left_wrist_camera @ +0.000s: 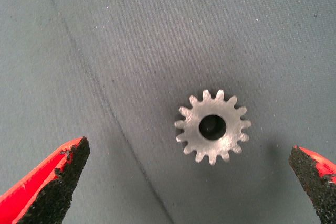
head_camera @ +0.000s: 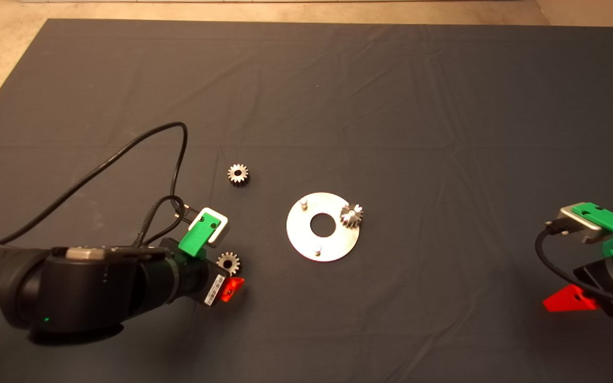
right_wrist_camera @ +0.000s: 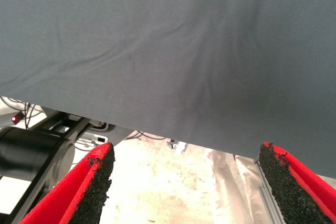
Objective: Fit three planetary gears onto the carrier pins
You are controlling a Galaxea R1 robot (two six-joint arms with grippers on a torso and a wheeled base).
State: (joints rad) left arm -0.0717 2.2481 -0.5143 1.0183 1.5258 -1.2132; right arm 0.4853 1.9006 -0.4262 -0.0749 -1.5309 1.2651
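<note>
The shiny carrier disc (head_camera: pixel 298 234) lies mid-mat with two bare carrier pins (head_camera: pixel 304 203) (head_camera: pixel 317 248) standing on it. One planetary gear (head_camera: pixel 351 215) sits at the disc's right rim where the third pin would be; it looks slightly tilted and hides that pin. A second gear (head_camera: pixel 238 173) lies loose on the mat, up and left of the disc. A third gear (head_camera: pixel 228 263) (left_wrist_camera: pixel 212 127) lies flat, left of the disc. My left gripper (head_camera: pixel 225 274) (left_wrist_camera: pixel 187 153) hovers over this gear, open, one finger on each side. My right gripper (head_camera: pixel 572 298) (right_wrist_camera: pixel 186 166) waits open at the lower right.
A black cable (head_camera: pixel 125 154) loops from the left arm over the mat's left half. In the right wrist view the mat's edge (right_wrist_camera: pixel 157 129) shows, with floor and frame parts beyond it.
</note>
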